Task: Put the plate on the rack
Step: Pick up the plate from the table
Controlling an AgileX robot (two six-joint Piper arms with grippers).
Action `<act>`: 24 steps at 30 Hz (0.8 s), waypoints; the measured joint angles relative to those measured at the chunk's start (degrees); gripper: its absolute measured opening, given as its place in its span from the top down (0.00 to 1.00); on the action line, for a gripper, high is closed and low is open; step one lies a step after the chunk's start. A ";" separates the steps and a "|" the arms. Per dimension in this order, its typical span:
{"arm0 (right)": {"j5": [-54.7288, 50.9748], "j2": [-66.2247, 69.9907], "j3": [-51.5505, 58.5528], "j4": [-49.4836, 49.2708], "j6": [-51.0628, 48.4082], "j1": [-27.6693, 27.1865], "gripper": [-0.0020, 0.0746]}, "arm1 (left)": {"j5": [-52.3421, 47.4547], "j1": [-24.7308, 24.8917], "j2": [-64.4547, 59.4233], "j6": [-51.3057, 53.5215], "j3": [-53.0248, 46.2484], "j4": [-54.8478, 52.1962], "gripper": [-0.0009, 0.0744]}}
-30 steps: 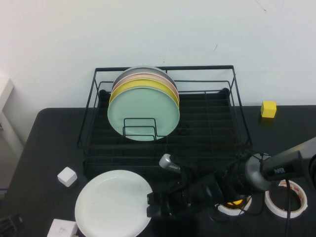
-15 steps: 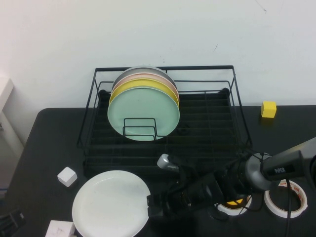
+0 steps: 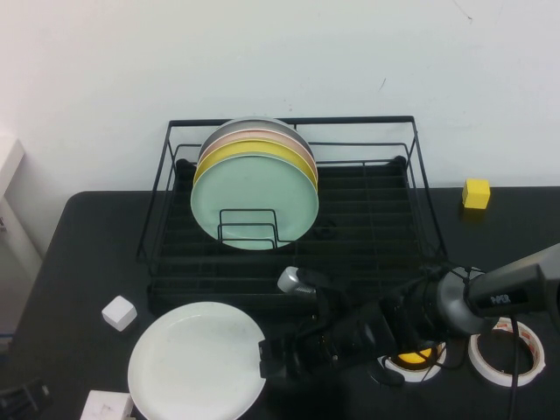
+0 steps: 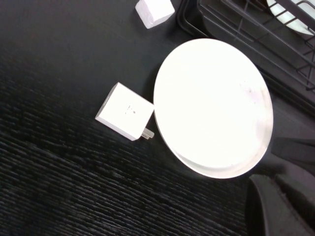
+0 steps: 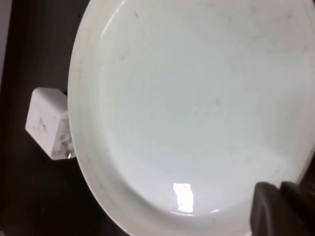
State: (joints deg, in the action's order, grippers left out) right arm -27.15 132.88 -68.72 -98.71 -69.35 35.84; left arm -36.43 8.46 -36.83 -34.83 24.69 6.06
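A glossy plain white round plate (image 3: pixel 198 360) lies on the matte black tabletop (image 3: pixel 79 262), beside a black wire dish rack (image 3: pixel 289 201) that holds a mint-green plate (image 3: pixel 254 201) in front, a yellow plate (image 3: pixel 249 151) behind it, then a pale pink one (image 3: pixel 262 136) and a grey one (image 3: pixel 258 123). Two small white plug-like blocks (image 3: pixel 118 312) (image 4: pixel 124 111) and a small bright yellow cube (image 3: pixel 476 193) stand out against the black, as do two white tape rolls (image 3: pixel 507 350), one with an orange-yellow centre (image 3: pixel 411 359). The right gripper (image 3: pixel 273 366) at the plate's rim is black on a grey-and-black arm, and the wall behind is plain off-white.

Glossy white plate (image 3: pixel 198 360); black wire rack (image 3: pixel 367 219).
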 joint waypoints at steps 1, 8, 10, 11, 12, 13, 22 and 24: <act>0.12 0.00 0.00 0.00 0.00 0.00 0.90 | 0.00 0.00 0.00 0.00 0.00 0.00 0.99; 0.80 0.00 0.00 0.00 2.40 0.00 0.54 | 0.00 0.00 0.00 0.11 0.00 0.33 0.99; 0.82 0.00 0.00 0.00 3.19 0.00 0.49 | 0.00 0.00 0.00 0.11 0.00 0.81 0.99; 0.82 0.00 0.00 0.00 3.61 0.00 0.48 | 0.00 0.00 0.00 0.25 0.00 1.16 0.99; 0.82 0.00 0.00 0.00 4.00 0.00 0.47 | 0.00 0.00 0.00 0.62 0.00 1.49 0.99; 0.82 0.00 0.00 0.00 4.35 0.00 0.47 | 0.00 0.00 0.00 1.52 0.00 2.14 0.99; -0.82 -0.46 0.00 0.00 3.99 0.00 0.68 | 0.00 0.00 0.00 6.44 0.00 5.99 0.99; -0.93 -1.50 0.00 0.00 2.37 0.00 0.73 | 0.00 0.00 0.00 6.47 0.00 5.99 0.99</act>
State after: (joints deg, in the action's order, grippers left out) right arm -28.08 131.38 -68.72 -98.71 -66.97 35.84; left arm -36.43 8.46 -36.83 -28.36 24.69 12.06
